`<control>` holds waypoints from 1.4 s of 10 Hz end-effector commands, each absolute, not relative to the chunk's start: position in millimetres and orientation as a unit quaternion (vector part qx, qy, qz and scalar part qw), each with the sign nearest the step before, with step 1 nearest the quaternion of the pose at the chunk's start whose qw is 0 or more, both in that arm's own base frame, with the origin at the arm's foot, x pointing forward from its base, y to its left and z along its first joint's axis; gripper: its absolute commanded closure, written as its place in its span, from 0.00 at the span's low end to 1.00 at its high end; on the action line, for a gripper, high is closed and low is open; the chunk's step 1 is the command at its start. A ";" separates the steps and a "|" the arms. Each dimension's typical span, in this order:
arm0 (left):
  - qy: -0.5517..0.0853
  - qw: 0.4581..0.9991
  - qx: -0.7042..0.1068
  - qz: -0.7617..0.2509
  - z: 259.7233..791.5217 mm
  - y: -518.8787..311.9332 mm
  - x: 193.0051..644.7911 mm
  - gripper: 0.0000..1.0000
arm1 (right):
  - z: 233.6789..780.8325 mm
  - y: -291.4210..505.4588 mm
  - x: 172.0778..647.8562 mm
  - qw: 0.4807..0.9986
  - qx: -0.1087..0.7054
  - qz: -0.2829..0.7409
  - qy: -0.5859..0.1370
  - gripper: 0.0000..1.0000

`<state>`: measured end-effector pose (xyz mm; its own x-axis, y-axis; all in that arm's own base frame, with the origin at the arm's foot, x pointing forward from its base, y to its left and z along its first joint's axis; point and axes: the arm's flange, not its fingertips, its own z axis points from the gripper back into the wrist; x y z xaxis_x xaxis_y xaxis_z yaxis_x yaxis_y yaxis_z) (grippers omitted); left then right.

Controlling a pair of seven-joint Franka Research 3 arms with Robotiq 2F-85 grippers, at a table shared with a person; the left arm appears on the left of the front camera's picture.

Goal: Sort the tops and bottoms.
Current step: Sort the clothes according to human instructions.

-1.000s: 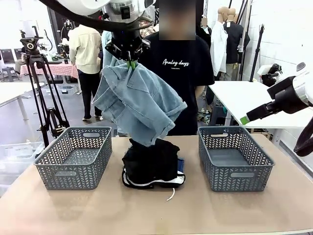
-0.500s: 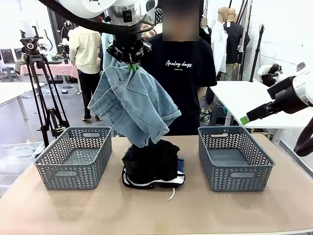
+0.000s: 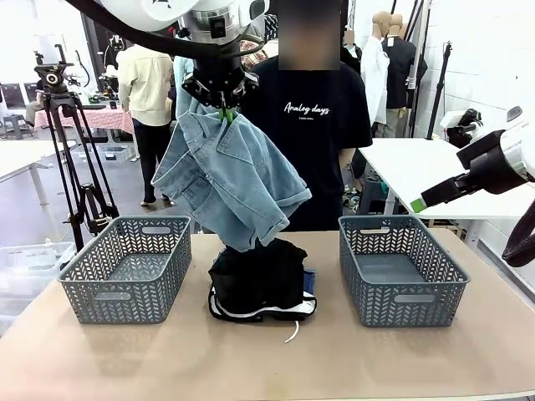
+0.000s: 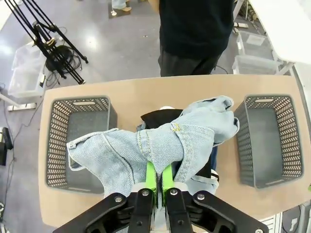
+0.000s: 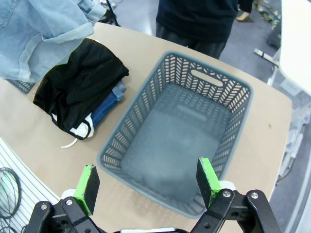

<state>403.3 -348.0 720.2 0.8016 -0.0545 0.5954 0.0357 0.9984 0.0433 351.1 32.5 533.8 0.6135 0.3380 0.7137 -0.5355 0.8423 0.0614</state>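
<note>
My front cam sits at the near edge of the table [image 3: 251, 359], facing across at the person [image 3: 309, 125]; my left wrist cam looks straight down from high up; my right wrist cam hangs closer, tilted over the right basket [image 5: 142, 115]; all three share the clothes pile [image 3: 259, 280].

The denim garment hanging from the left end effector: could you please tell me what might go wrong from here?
1. The left end effector pinches only a small fold of the denim garment; it might slip mid-swing.
2. Its hem hangs close over the clothes pile and could drag it.
3. Hanging wide, it might catch the rim of the left basket.
</note>
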 end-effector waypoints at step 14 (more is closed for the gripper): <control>-0.317 0.948 0.010 -0.022 724.7 -344.5 401.0 1.00 | 532.4 32.2 352.7 0.887 0.145 0.245 -0.364 0.00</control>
